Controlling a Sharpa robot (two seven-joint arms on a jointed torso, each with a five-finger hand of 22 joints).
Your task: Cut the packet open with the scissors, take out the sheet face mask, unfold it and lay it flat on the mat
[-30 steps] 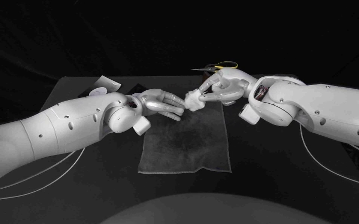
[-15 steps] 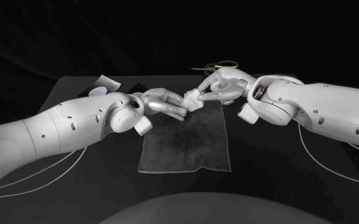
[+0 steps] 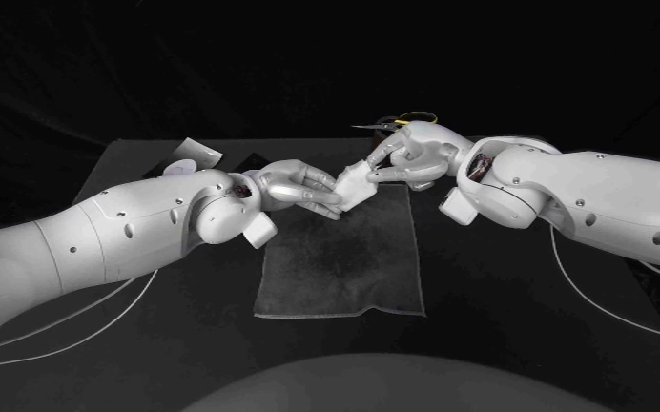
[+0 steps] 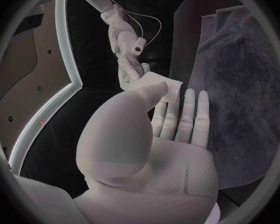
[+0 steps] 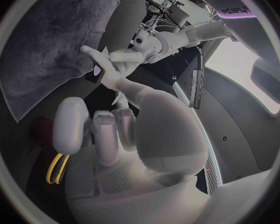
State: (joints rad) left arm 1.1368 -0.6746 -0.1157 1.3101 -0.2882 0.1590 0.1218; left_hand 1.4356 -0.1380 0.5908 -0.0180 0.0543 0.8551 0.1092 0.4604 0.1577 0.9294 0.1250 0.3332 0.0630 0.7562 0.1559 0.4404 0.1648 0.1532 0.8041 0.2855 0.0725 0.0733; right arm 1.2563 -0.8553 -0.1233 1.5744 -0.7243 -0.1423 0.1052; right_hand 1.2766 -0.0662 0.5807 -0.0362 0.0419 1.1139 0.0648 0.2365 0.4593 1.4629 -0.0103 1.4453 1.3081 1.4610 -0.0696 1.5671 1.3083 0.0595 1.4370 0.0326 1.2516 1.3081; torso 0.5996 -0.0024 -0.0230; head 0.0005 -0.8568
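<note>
Since the mat [image 3: 341, 269] lies spread on the table [image 3: 152, 336] with its near and middle parts bare, you can see that nothing has been laid on it yet. Above the mat's far end, both hands meet on the sheet face mask [image 3: 355, 183], a small white wad that is still folded and held clear of the cloth. Your left hand [image 3: 293, 190] comes in over the mat's far left side; in the left wrist view its thumb sits on the mask with the other fingers stretched out beneath, so read it as a pinch. Your right hand [image 3: 413, 156], over the mat's far right corner, grips the opposite edge between curled fingers. Beyond the mat's far left corner the packet [image 3: 198, 153] lies on the table, partly behind the left arm; its cut edge is too small to make out. Beyond the far right corner, behind the right hand, the scissors [image 3: 402, 122] lie with nothing holding them. Judge it so: cutting and taking out are done. What is left for you is the unfolding, which has barely begun, then laying the mask flat on the mat
</note>
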